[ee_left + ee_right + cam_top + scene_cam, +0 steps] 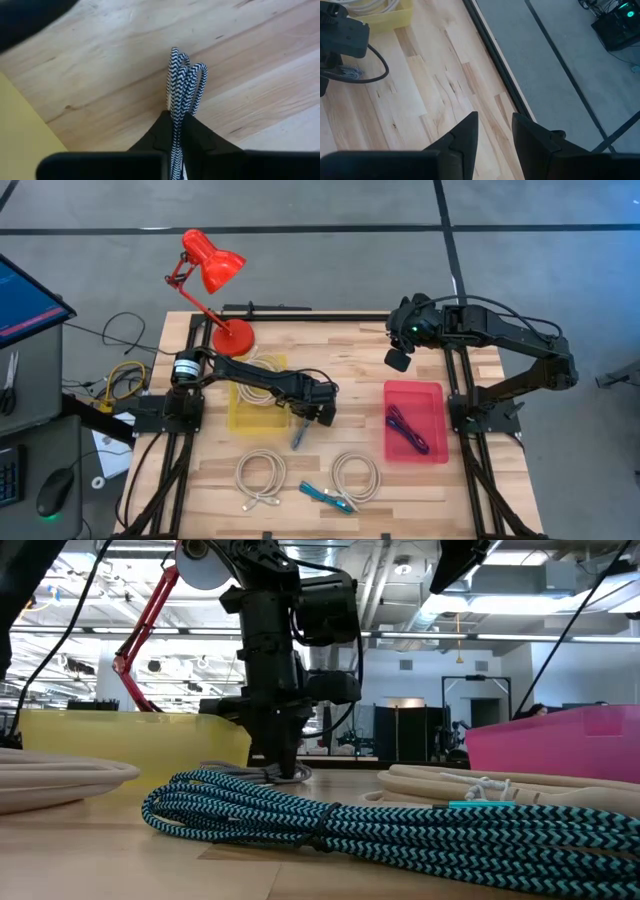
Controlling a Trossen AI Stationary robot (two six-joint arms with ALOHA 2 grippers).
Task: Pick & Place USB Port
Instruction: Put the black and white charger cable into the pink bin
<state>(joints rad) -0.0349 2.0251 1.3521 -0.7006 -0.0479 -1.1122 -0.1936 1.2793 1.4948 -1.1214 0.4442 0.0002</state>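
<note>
A black-and-white braided cable bundle (182, 75) lies on the wooden table between the yellow bin (250, 412) and the pink bin (415, 395). My left gripper (312, 416) stands over it, pointing down, shut on it; it also shows in the low view as the left gripper (283, 762). My right gripper (493, 131) is open and raised over the table's far right part, holding nothing. The yellow bin holds a white cable (262, 370). The pink bin holds a purple cable (408, 430). My left gripper pinches the braided cable bundle between its two fingers (200, 137), several strands together, beside the looped end (179, 107). The fingers come from above, pointing down. The loops (187, 67) stick out past the fingertips, and the bundle (290, 774) touches the table.
Two white coiled cables (260, 475) (355, 476) and a teal braided cable (325, 495) lie near the table's near edge. A red desk lamp (215, 270) stands at the far left corner. Bare wood lies between the bins.
</note>
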